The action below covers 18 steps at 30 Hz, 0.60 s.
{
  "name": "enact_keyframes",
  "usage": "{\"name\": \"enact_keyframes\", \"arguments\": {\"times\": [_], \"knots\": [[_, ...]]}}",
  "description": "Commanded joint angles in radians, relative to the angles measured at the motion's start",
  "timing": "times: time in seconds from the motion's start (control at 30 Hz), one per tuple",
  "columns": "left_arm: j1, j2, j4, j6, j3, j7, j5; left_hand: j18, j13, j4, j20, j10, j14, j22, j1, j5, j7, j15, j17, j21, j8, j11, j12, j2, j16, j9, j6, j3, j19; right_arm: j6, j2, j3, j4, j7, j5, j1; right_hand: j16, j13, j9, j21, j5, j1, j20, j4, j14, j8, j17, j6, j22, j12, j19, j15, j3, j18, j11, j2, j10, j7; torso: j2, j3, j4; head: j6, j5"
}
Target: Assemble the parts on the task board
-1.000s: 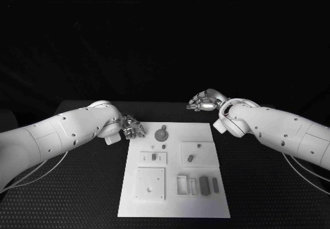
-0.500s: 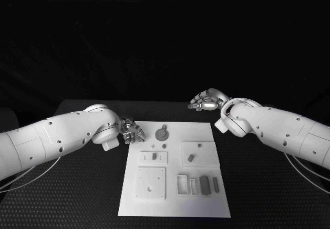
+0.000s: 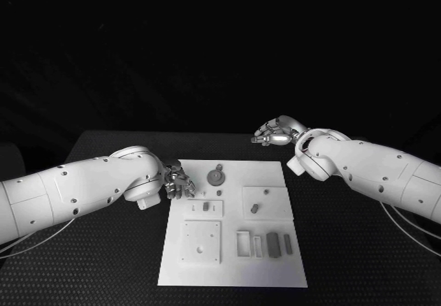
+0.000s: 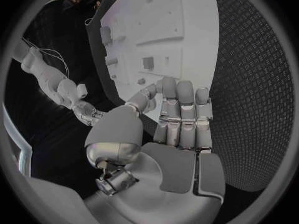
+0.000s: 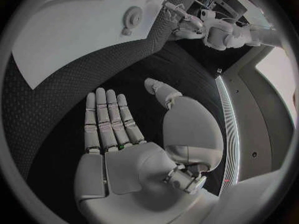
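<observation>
My left hand, fingers curled nearly shut, hung at the task board's left edge, nearer the parts than my spread right hand.

dim, colourless scene; black surroundings; wrist views bend at edges.

The left hand covers part of the task board's far-left edge — the small parts (grey bars in slots) stay too small to identify.
</observation>
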Motion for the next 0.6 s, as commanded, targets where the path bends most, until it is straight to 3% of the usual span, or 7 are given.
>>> {"name": "enact_keyframes", "arguments": {"times": [0.03,0.4,0.6], "knots": [[0.0,-0.003,0.018,-0.022,-0.006,-0.014,-0.061,-0.001,0.002,-0.008,-0.079,0.038,0.008,0.023,0.008,0.007,-0.024,0.0,0.002,0.006,0.005,-0.031,0.001,0.0,0.006,0.044,0.029,0.002,0.008,0.01,-0.001,0.0,0.003,0.006,0.0,0.0,-0.006,-0.001,-0.002,-0.004,0.005,0.008,0.0,0.001,-0.005,0.004,-0.001,-0.009,0.001,-0.005,-0.007,-0.001,0.0,-0.013,0.001,-0.005,0.008,0.03,0.0,0.0005,-0.0009,-0.003,0.002],[-0.001,-0.013,0.061,-0.004,-0.038,-0.022,-0.104,0.0,0.005,-0.009,-0.081,0.04,0.011,0.023,0.009,0.01,-0.025,-0.001,0.003,0.008,0.004,-0.032,0.002,-0.001,0.008,0.047,0.032,0.002,0.009,0.01,-0.002,0.0,0.004,0.006,0.0,0.0,-0.006,-0.002,-0.002,-0.005,0.006,0.007,0.0,0.002,-0.005,0.004,-0.003,-0.009,0.001,-0.006,-0.007,0.0,-0.001,-0.013,0.001,-0.005,0.009,0.03,-0.001,0.0004,-0.0004,-0.009,0.005],[-0.004,-0.013,0.072,0.004,-0.041,-0.023,-0.122,0.0,0.006,-0.009,-0.081,0.041,0.012,0.023,0.009,0.011,-0.025,-0.002,0.004,0.009,0.004,-0.032,0.003,0.0,0.008,0.048,0.032,0.002,0.01,0.011,-0.004,0.0,0.005,0.006,0.0,0.0,-0.006,-0.002,-0.002,-0.005,0.006,0.008,0.0,0.002,-0.005,0.004,-0.003,-0.009,0.002,-0.007,-0.007,0.0,-0.001,-0.013,0.001,-0.005,0.009,0.03,-0.001,0.0011,-0.0002,-0.011,0.007]]}}
